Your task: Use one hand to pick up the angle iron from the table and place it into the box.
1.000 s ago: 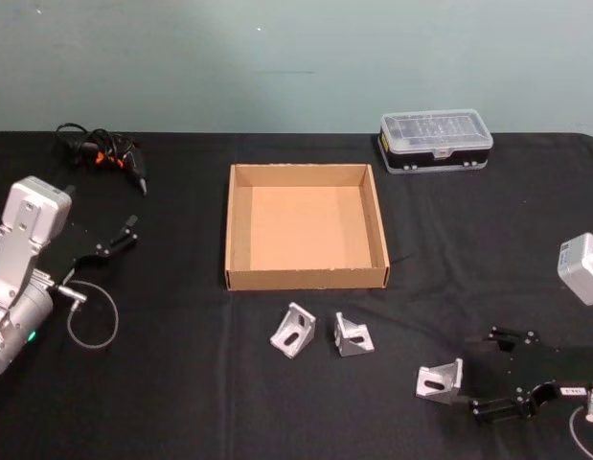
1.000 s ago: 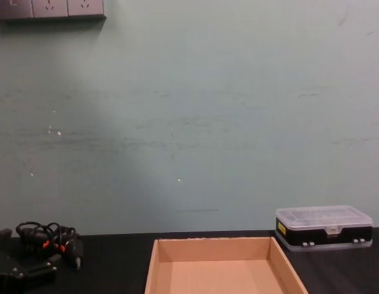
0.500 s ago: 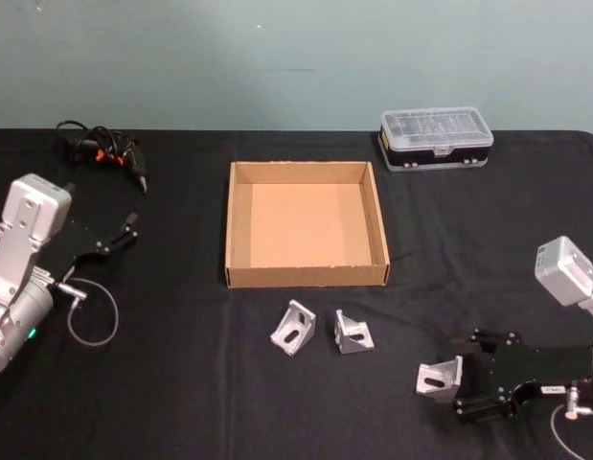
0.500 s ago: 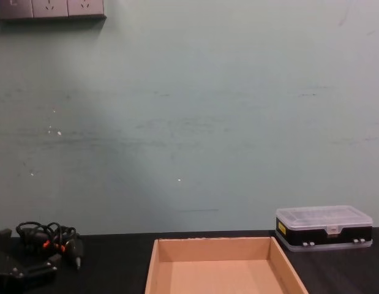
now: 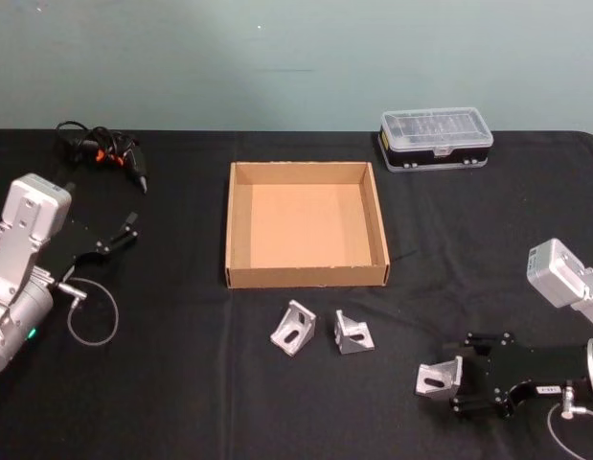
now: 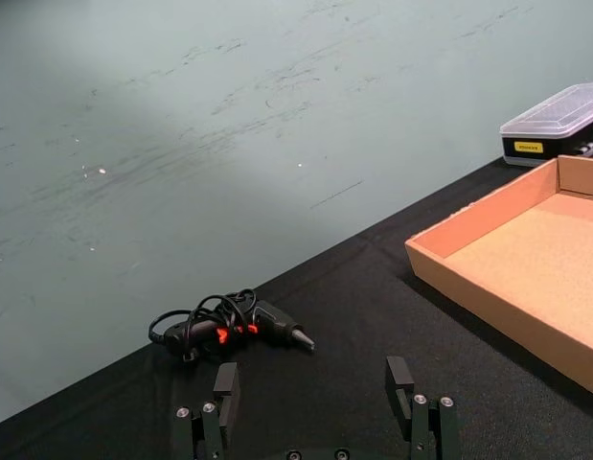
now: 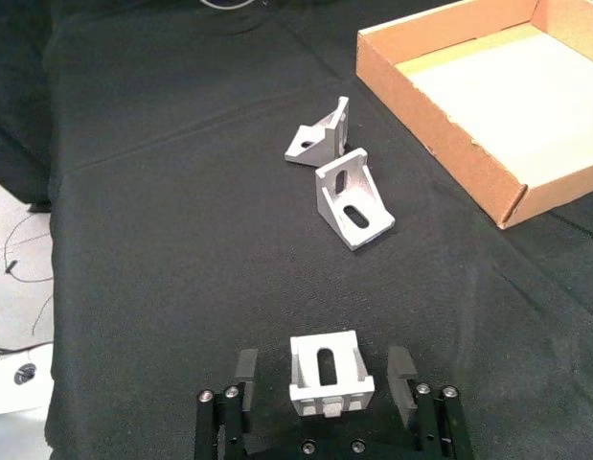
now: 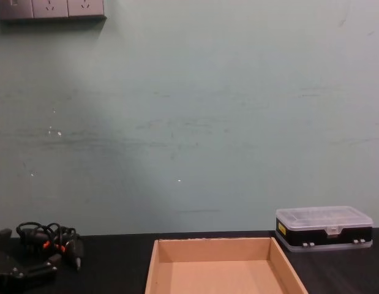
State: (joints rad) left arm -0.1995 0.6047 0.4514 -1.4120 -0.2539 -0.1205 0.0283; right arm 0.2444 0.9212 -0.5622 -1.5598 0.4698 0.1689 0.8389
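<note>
You see a matt black cloth desk (image 5: pixel 181 383), a tan cardboard box (image 5: pixel 306 276), and dull silvery metal angle irons (image 5: pixel 293 329).

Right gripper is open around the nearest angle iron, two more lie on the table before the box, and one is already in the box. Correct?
No: the box is empty, as the head view shows. The rest holds: the right gripper is open around the nearest angle iron, two more angle irons lie on the table before it. The left gripper idles at left.
</note>
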